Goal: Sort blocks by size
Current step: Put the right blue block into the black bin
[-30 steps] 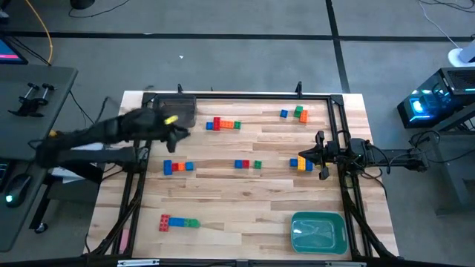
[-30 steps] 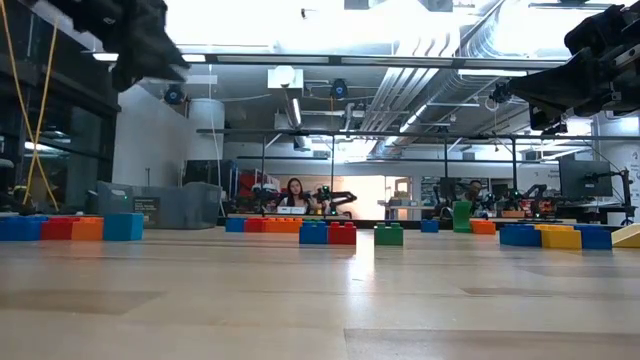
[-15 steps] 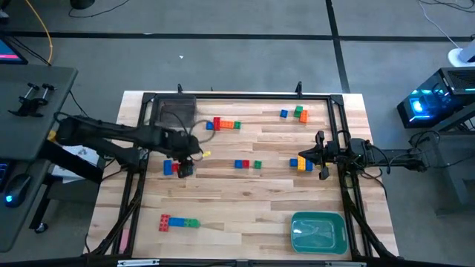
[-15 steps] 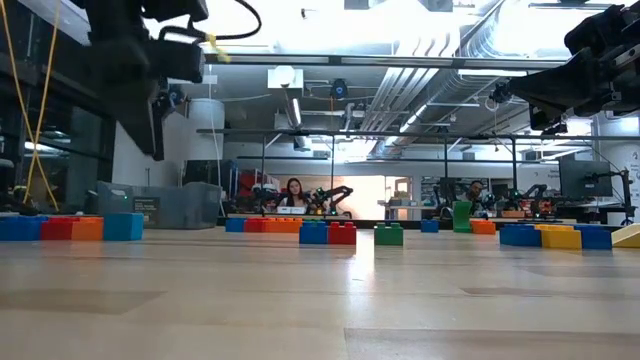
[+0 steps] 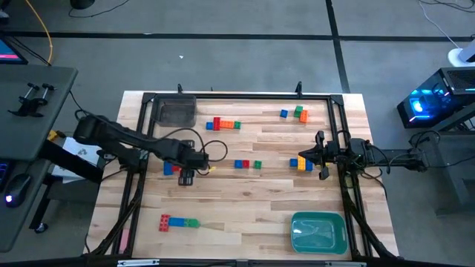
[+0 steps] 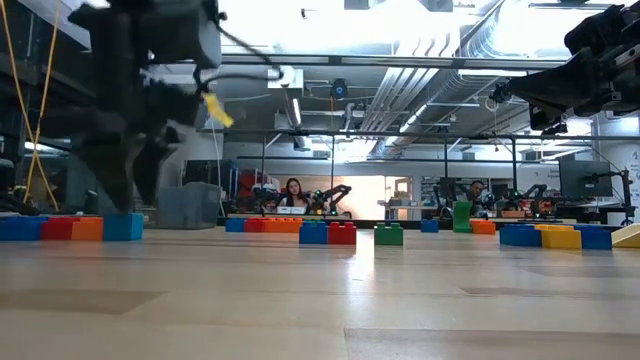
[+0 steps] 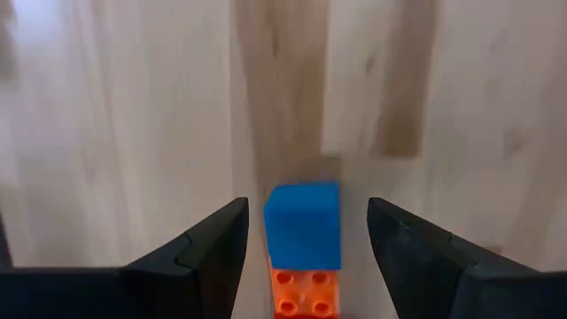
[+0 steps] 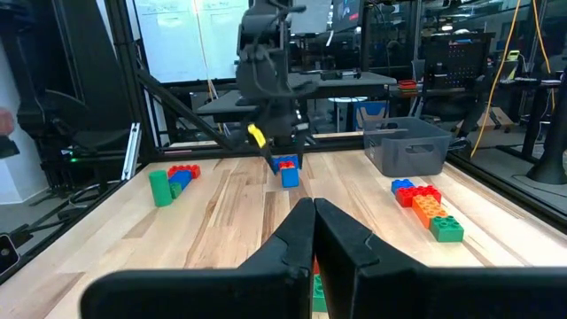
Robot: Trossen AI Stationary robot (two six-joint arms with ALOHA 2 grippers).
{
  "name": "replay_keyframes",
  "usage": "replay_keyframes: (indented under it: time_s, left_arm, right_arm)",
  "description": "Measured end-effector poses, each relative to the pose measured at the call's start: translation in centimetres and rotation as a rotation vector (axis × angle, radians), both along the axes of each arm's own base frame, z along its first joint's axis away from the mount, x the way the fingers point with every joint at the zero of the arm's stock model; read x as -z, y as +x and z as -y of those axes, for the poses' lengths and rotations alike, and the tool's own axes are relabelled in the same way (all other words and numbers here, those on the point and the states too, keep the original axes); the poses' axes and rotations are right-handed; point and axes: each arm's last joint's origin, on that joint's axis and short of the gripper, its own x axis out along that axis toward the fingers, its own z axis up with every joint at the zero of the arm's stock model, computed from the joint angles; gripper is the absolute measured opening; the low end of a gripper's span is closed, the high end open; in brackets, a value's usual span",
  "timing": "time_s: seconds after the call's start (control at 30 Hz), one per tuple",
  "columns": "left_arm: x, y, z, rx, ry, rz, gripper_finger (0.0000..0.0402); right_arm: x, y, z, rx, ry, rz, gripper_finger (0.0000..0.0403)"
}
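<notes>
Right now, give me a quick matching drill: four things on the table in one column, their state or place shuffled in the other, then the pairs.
1. left claw
2. right claw
3. teal bin
4. grey bin

A. shut, waiting by the right edge
B. far left corner of the table
C. open, straddling a blue block
D. near right corner of the table

Pairs: 1-C, 2-A, 3-D, 4-B

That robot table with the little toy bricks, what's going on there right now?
The left gripper hangs open over a short row of plastic studded bricks, its fingers either side of the blue cube-like brick at the row's end, not gripping it. The right gripper waits shut at the wooden table's right edge. Other bricks lie in small clusters; the grey bin and teal bin sit at opposite corners.
</notes>
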Motion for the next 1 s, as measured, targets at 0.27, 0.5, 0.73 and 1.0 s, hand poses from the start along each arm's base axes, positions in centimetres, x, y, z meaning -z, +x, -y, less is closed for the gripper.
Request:
replay_keyframes:
  time_s: [0.27,0.5,0.73,1.0]
  left_arm:
    - [1.9,-1.2,-1.1,-0.082,-0.026,-0.038,0.0218]
    - [1.8,-0.2,-1.0,-0.002,-0.031,0.053,0.0218]
    - [1.9,-0.2,-1.2,0.075,-0.022,0.041,0.0218]
    - [2.8,-1.1,-1.4,0.019,-0.075,0.016,0.0218]
  right_arm:
    - [0.0,0.0,0.0,0.000,0.000,0.000,0.0002]
    - [0.0,0.0,0.0,0.000,0.000,0.000,0.0002]
    - [0.0,0.0,0.0,0.000,0.000,0.000,0.0002]
    - [0.0,0.0,0.0,0.000,0.000,0.000,0.0002]
